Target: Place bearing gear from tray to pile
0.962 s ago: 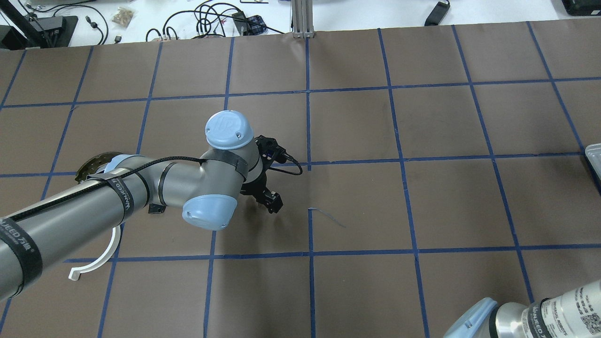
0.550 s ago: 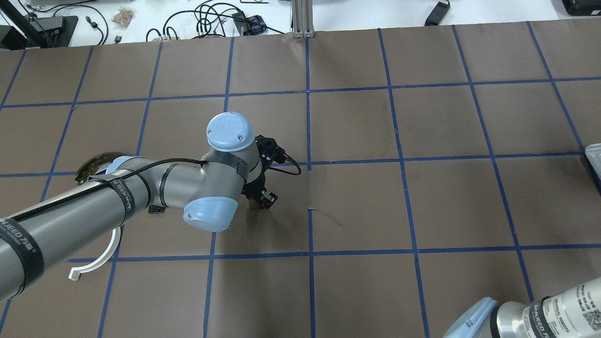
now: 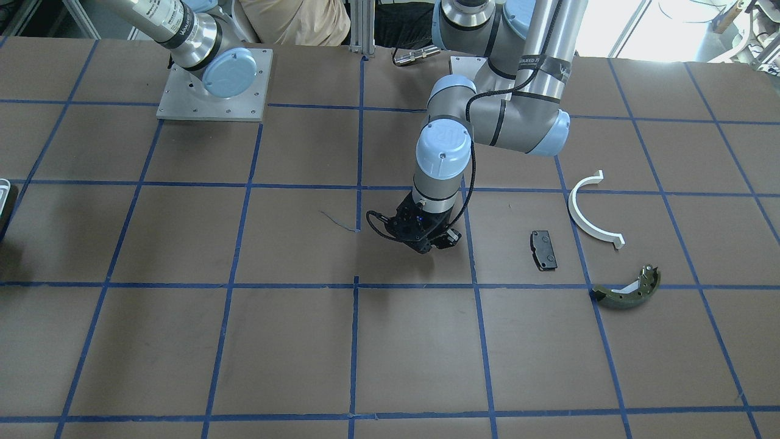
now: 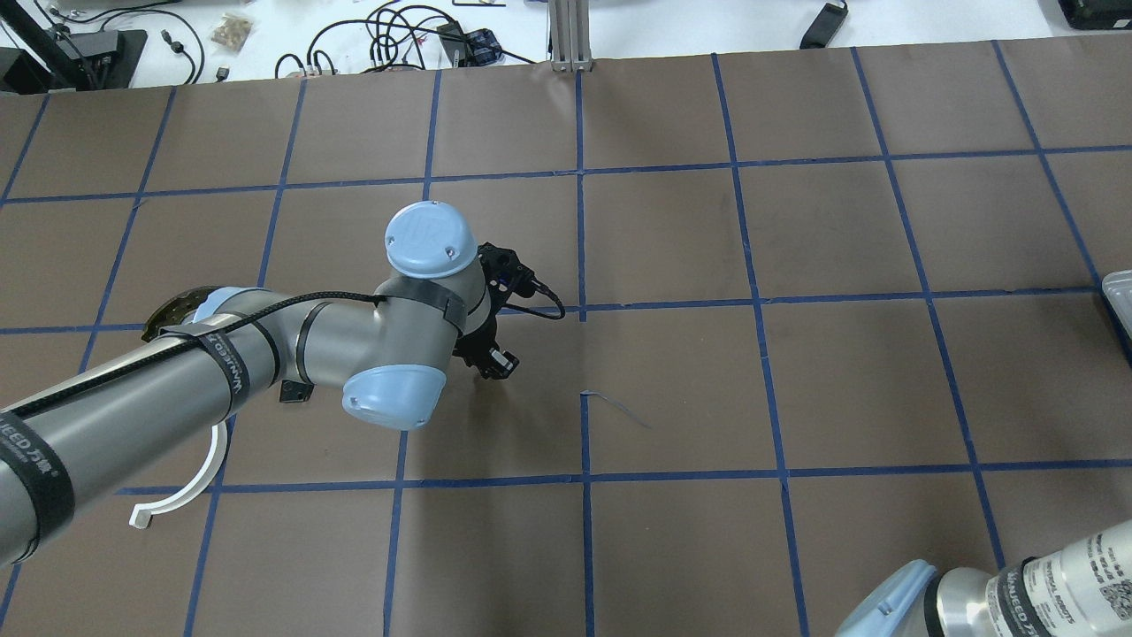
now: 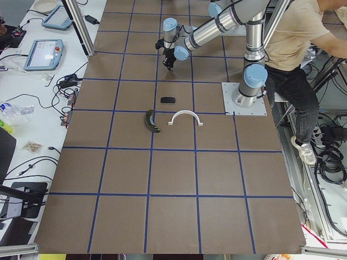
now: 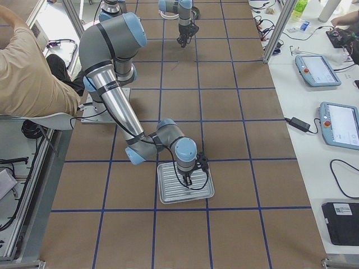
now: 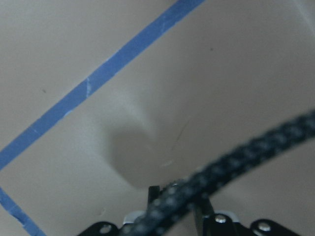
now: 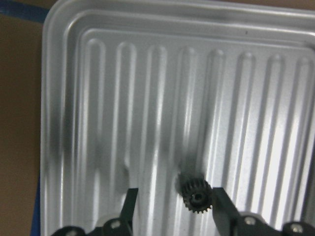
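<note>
The left gripper (image 4: 497,363) has moved slightly toward 12 o'clock. It hangs low over the table (image 4: 796,380), just 9 o'clock of centre in the overhead view. A cable crosses its fingers, which are now only a little open.

The tray (image 6: 168,193) sits at the table's 3 o'clock edge. The pile (image 5: 167,99) lies toward 9 o'clock: white half-ring (image 3: 574,210), olive brake shoe (image 3: 618,300), black pad (image 3: 543,250).

The right gripper (image 8: 174,194) is spread wide over the tray, and the bearing gear (image 8: 197,196) lies ungripped between its fingers.

Your tally for this moment — one ribbed silver metal tray (image 8: 147,73), one small black toothed gear (image 8: 197,196), one white plastic half-ring (image 3: 573,208), one black rectangular pad (image 3: 543,250), one olive-green curved brake shoe (image 3: 624,294).
</note>
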